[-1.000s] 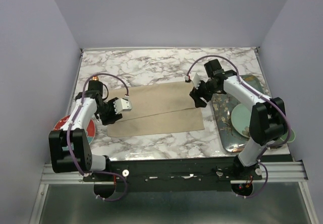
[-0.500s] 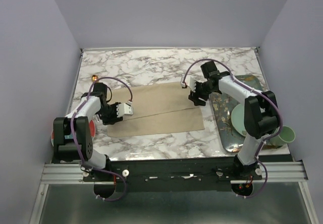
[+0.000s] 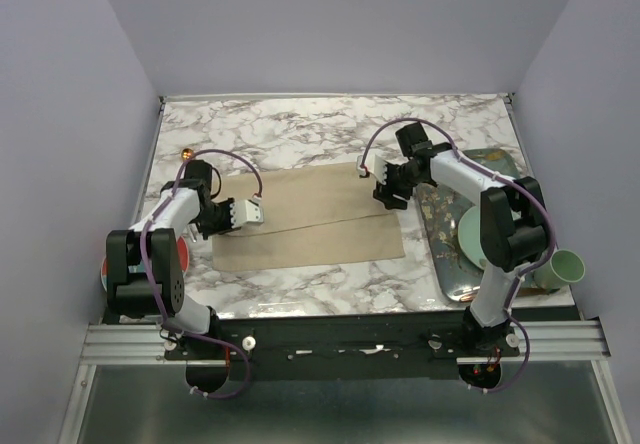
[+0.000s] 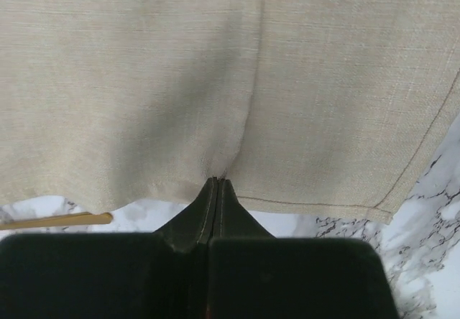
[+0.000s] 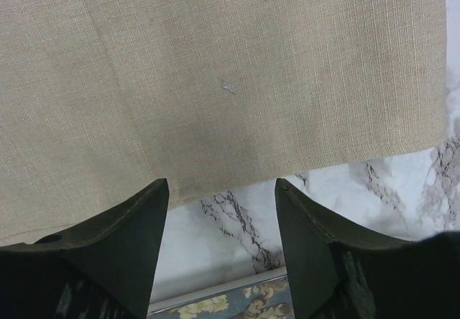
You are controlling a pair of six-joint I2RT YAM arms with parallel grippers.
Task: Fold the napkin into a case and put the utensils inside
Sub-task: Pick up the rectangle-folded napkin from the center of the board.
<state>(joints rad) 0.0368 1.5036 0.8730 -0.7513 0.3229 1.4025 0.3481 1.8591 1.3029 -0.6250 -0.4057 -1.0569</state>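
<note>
The beige napkin (image 3: 310, 214) lies flat on the marble table, folded once lengthwise, with the upper layer's edge running across it. No case is in view. My left gripper (image 3: 232, 214) is shut on the napkin's left edge, and the napkin (image 4: 230, 82) puckers at the gripper's (image 4: 215, 182) closed tips. My right gripper (image 3: 386, 194) stands open at the napkin's right edge. Its tips straddle the hem of the napkin (image 5: 215, 82), with the gripper (image 5: 221, 190) holding nothing. Of the utensils, a thin gold handle (image 4: 54, 220) shows beside the left gripper, and a small gold end (image 3: 187, 152) shows on the table.
A patterned tray (image 3: 450, 269) at the right holds a pale green plate (image 3: 476, 236); its rim (image 5: 215, 306) lies just under my right gripper. A green cup (image 3: 560, 266) stands at the far right. A red plate (image 3: 178, 259) sits by the left arm's base.
My left gripper has shut on the napkin's left edge. The left arm swung in toward the cloth, and the right gripper came down at the right edge, still open.
</note>
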